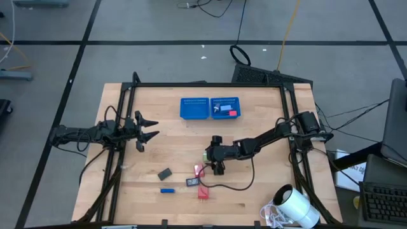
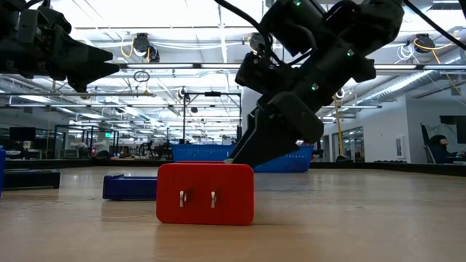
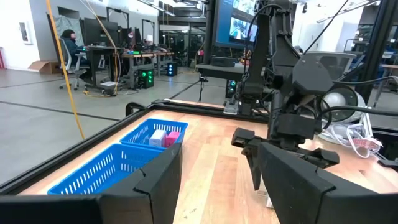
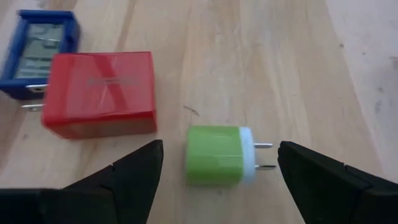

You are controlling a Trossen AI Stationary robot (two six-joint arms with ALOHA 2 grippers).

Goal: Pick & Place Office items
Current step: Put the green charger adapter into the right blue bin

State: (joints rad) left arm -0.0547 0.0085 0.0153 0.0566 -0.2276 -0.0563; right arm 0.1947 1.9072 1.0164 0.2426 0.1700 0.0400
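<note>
A small green plug (image 4: 217, 154), a charger with a white face and two metal prongs, is lying on its side on the wooden surface (image 4: 249, 62), near the middle of the high view. It is looking light, rigid and smooth-sided, so likely a little slippery; the flat green sides seem the best hold, away from the prongs.

The right tool (image 4: 217, 177) is hovering just over it with fingers spread wide, one on each side, touching nothing and holding nothing. A red plug (image 4: 99, 93) is lying just beside the green one at about ten o'clock in the wrist view, with a blue item (image 4: 43, 50) beyond it.

The left tool (image 1: 145, 127) is waiting at nine o'clock well above the surface, fingers apart and empty.
</note>
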